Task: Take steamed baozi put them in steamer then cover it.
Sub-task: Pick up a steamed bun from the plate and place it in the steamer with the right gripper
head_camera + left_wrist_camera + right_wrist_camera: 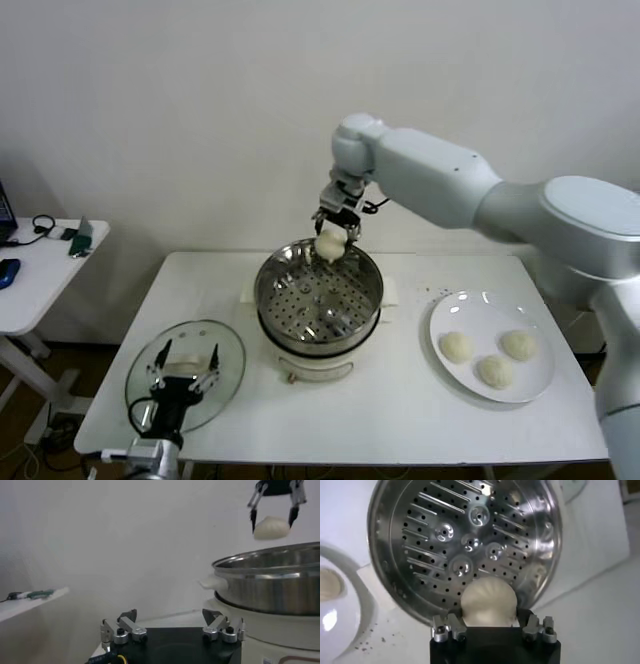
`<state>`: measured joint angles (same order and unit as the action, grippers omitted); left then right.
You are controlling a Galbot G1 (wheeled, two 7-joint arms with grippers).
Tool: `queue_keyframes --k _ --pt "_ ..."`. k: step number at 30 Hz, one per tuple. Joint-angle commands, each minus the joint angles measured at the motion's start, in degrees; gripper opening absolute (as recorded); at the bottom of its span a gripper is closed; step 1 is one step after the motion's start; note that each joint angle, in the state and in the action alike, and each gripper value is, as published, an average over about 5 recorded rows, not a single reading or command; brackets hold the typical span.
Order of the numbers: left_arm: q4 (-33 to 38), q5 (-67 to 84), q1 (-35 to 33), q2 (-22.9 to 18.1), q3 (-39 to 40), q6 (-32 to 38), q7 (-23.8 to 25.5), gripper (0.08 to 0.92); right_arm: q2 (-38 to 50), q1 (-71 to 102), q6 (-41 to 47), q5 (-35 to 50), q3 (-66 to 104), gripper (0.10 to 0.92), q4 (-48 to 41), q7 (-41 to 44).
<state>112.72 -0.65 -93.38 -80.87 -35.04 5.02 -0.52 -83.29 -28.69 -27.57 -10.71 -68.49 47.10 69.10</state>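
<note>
Right wrist view shows the right gripper (489, 625) with its fingers pinched on one small round cream-white dough bun (488, 602), held above the rim of the round shiny steel steamer basket (420, 555), whose perforated floor lies bare. To do this step well, the bun should probably be carried toward the basket's centre and lowered close to the floor before the fingers part. At the head view's lower left, the left gripper (184, 381) hovers, fingers spread, over the clear glass lid (225, 350); three buns (457, 347) wait on the flat white plate (540, 385) at right.

Lab: bare wall, white tables (420, 400)
</note>
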Motion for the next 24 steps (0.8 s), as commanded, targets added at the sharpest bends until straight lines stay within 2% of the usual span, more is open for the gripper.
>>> queue_keyframes --k 1,14,20,24 --pt "0.6 -0.1 -0.1 0.3 0.0 -0.3 0.2 0.823 -3.3 4.0 -4.6 -9.4 0.9 0.704 -1.0 -0.7" --pt "0.7 -0.2 -0.4 0.1 -0.1 -0.4 0.0 0.823 -4.4 6.9 -5.8 -13.5 2.4 0.707 -2.6 -2.0" --pt "1.0 -0.1 -1.2 0.0 -0.6 -0.3 -0.2 0.823 -4.2 7.4 -5.4 -14.0 2.9 0.797 -2.6 -1.8" --pt "1.2 -0.2 -1.5 -0.1 -0.6 -0.3 -0.2 0.823 -3.9 6.7 -5.6 -13.6 3.9 0.82 -2.4 -1.3"
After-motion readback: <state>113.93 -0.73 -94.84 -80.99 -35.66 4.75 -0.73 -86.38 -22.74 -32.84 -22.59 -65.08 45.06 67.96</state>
